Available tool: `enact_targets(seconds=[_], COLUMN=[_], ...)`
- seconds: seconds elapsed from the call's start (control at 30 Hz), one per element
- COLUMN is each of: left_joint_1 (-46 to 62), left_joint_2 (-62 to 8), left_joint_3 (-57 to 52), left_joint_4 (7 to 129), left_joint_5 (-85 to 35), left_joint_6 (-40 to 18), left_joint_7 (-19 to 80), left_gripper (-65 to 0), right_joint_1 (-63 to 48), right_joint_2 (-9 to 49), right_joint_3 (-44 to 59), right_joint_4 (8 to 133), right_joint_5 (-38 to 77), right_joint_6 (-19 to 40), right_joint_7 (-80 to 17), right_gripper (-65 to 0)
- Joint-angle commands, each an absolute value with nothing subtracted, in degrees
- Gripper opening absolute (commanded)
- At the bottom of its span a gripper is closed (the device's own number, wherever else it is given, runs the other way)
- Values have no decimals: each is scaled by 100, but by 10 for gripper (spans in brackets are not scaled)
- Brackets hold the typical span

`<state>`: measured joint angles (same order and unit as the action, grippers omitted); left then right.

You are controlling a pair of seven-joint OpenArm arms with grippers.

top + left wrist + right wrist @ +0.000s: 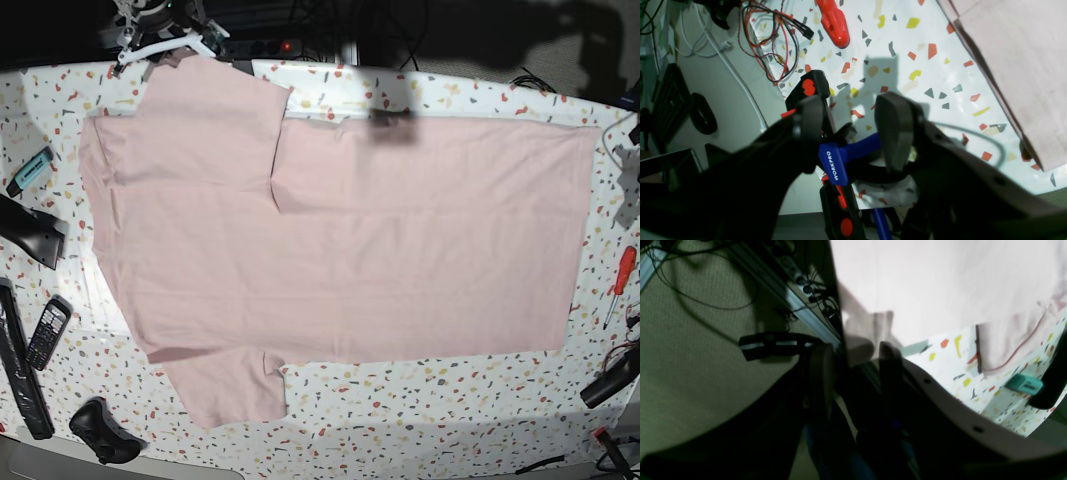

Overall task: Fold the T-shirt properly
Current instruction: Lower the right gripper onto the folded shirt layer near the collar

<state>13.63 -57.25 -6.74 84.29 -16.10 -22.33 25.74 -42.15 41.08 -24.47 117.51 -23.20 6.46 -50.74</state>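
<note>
The pale pink T-shirt (330,240) lies spread, plain side up, over most of the terrazzo table (430,400). Its far-left sleeve part sticks out to the table's far edge. My right gripper (160,45) is at the table's far-left corner. In the right wrist view it (855,373) stands open, with a bit of the shirt's edge (858,348) between the fingertips at the table's rim. My left gripper (853,133) is open and empty, well above the table's right edge, with the shirt's hem (1017,76) off to its right.
A red screwdriver (833,21) (620,280), red-and-black cables (773,40) and a blue WORKPRO clamp (833,163) lie by the left gripper. On the table's left are a teal object (30,168), a phone (47,332), a black bar (20,370) and a black lump (100,430).
</note>
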Motion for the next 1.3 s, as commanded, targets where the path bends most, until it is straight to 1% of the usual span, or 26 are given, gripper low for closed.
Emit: enact_targets(seconds=[0.0,0.27,0.5,0.57,0.67,0.7,0.83,1.03,1.17,1.27], left_joint_1=[1299,1299,1302,1302,1302,1302,1302,1302,1302,1304], left_joint_2=[-5889,-5889,-5889,-5889,-5889,-5889,-5889,-5889,-5889,-5889], left_joint_3=[-757,-757,-757,-757,-757,-757,-757,-757,-757,-757], left_joint_4=[8473,8473,8473,8473,8473,8473,8473,8473,8473,8473], left_joint_5=[-1592,-1592,-1592,-1592,-1592,-1592,-1594,-1597,-1612,-1612], left_joint_6=[-2167,-2167,-2167,-2167,-2167,-2167,-2167,-2167,-2167,-2167], left_joint_7=[2504,2510,2510,2510,2530,2530,2530,2526,2526,2528], left_gripper=[-366,-366,-366,-366,-366,-366,-366,-366,-366,-366], right_joint_1=[-4252,-4082,-4080,-4080,-4080,-4082,-4125,-4136,-3892,-3629], right_joint_2=[4158,4158,4158,4158,4158,4158,4160,4158,4158,4108], right_joint_3=[-2434,-2436,-2436,-2434,-2434,-2436,-2436,-2434,-2436,-2436], right_joint_4=[11826,11826,11826,11826,11826,11826,11865,12344,12510,12510], right_joint_5=[-2405,-2397,-2377,-2379,-2425,-2515,-3371,-3741,-3586,-2840], right_joint_6=[596,593,593,593,580,486,82,-38,-309,-296], right_joint_7=[-5052,-5035,-5030,-5035,-5035,-5035,-5122,-5153,-5103,-5098], right_gripper=[-425,-428,-483,-524,-634,-650,-650,-650,-650,-650])
